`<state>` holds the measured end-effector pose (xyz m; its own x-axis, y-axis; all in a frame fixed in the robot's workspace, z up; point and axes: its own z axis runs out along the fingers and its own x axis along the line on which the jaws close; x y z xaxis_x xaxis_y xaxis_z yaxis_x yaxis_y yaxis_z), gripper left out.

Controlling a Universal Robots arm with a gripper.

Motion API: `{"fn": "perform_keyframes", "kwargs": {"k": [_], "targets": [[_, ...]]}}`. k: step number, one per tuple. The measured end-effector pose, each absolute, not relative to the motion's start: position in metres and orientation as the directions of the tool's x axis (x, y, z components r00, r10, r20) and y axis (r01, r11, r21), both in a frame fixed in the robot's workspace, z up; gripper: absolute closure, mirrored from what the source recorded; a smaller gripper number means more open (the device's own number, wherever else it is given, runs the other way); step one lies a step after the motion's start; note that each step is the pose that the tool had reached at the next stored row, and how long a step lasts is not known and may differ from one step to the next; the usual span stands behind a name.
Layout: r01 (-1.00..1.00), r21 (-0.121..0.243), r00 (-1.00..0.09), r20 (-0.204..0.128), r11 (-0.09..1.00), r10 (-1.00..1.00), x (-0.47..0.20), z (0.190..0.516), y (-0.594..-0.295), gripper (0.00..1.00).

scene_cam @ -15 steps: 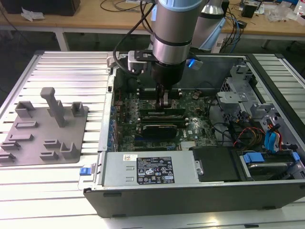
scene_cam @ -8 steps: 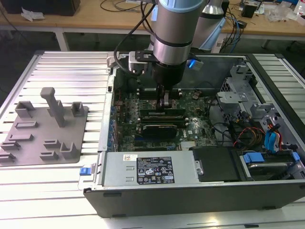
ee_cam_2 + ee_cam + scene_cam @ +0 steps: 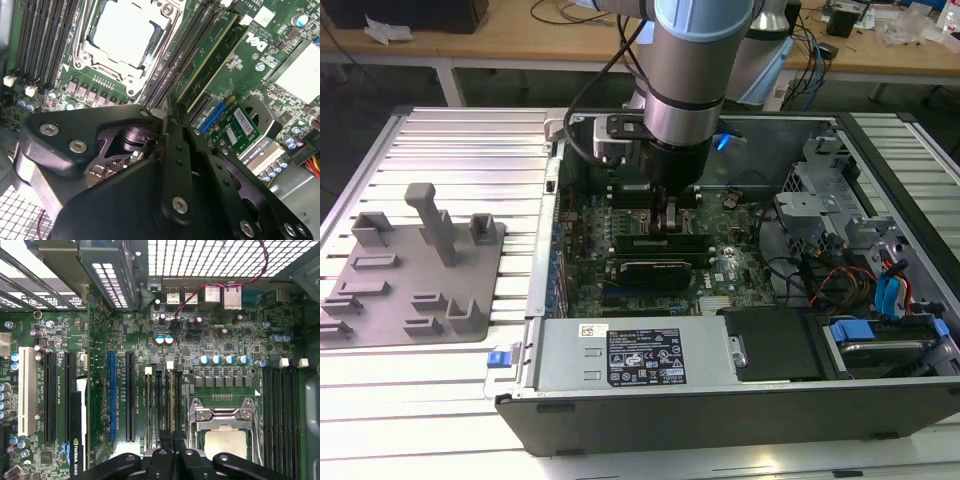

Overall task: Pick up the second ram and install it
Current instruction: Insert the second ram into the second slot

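Observation:
In the exterior view my gripper (image 3: 670, 222) reaches down into the open computer case (image 3: 880, 130), onto the motherboard (image 3: 585, 250). Its fingers are shut, with nothing showing between them in both wrist views. In the second wrist view my gripper (image 3: 162, 116) sits in line with a green ram (image 3: 206, 56) standing in a slot beside the CPU socket (image 3: 125, 35). Another green stick (image 3: 223, 65) stands one slot further out. In the first wrist view my gripper (image 3: 173, 436) hangs over the pale edge of the ram (image 3: 177, 405). Whether the fingers touch it is hidden.
A grey holder tray (image 3: 410, 270) with posts lies at the exterior view's left on the slatted table. Inside the case are a black card (image 3: 660, 268), the power supply (image 3: 630, 355), and a drive cage with cables (image 3: 870, 270) at the exterior view's right.

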<state>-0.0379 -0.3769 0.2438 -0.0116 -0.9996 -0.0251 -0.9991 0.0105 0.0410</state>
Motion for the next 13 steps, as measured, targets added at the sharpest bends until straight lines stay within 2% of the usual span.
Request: {"fn": "perform_keyframes", "kwargs": {"k": [13], "targets": [[-0.999,0.041,-0.011,-0.026,0.010,-1.000,-0.0375,0.2379,-0.3769,0.91]]}}
